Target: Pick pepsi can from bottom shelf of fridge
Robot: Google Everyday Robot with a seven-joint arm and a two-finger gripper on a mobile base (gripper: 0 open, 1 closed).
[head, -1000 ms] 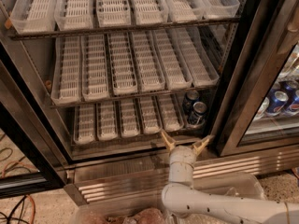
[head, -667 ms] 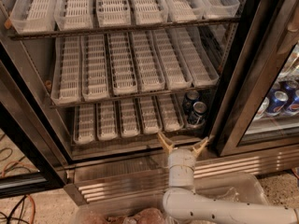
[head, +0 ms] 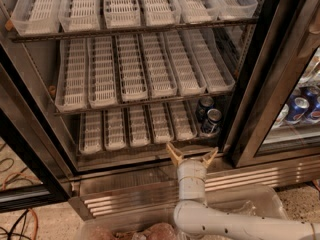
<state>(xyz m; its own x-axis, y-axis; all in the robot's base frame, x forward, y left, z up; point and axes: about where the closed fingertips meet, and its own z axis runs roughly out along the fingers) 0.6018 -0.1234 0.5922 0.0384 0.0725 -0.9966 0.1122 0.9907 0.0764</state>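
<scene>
At the right end of the bottom shelf (head: 150,153) of the fridge (head: 30,114), two small dark blue cans with silver tops stood upright, touching or nearly so, just beyond the last tray. The pepsi can (head: 212,121) was the nearer of the pair; the second can (head: 204,106) stood just behind it and slightly to the left. Five short white slotted trays (head: 137,125) were counted on this shelf, side by side, with nothing seen in them. The middle rack (head: 145,102) carried six longer trays and the top rack (head: 135,29) showed six more, though the picture cut off their far ends. The gripper (head: 192,151) was positioned outside the cabinet, in front of the bottom shelf's front edge, low and left of the pepsi can and apart from it. Its two tan fingers (head: 174,154) were spread wide in a V and held nothing. The white arm (head: 192,184) rose from the lower edge of the view, over the ribbed steel base (head: 125,196). Behind the glass door (head: 280,89) on the right, at least two brighter blue cans (head: 298,109) with red-white logos were visible. Cables (head: 20,219) lay on the floor at lower left.
</scene>
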